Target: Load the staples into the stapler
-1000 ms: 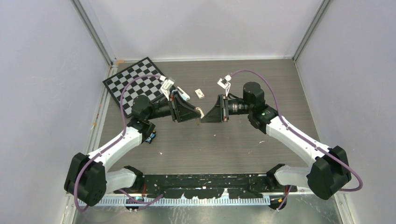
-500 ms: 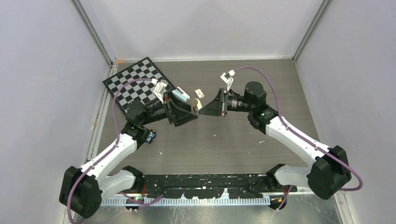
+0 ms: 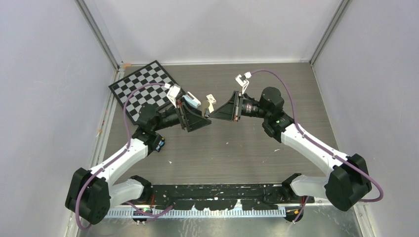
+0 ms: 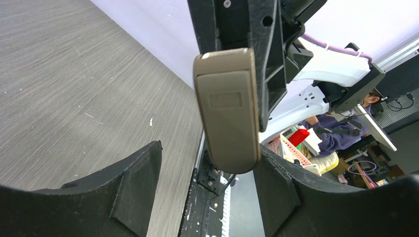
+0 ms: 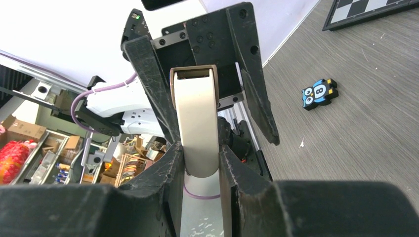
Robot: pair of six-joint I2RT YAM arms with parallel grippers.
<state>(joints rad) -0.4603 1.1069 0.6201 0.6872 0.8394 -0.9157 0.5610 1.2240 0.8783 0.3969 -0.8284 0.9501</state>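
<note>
Pincer on right (image 5: pixel 200 150) clamps tan block (image 5: pixel 196 118); left pincer (image 4: pixel 207 150) gapes.

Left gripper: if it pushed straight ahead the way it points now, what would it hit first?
The tan block, clamped by the right gripper. It sits between the open fingers of the left gripper, and the right gripper's black body is directly behind it.

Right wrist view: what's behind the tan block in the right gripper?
The left gripper, open, one black finger on each side of the tan block, its white arm beyond. The block covers the gripper's middle; the right gripper covers the block's near end.
</note>
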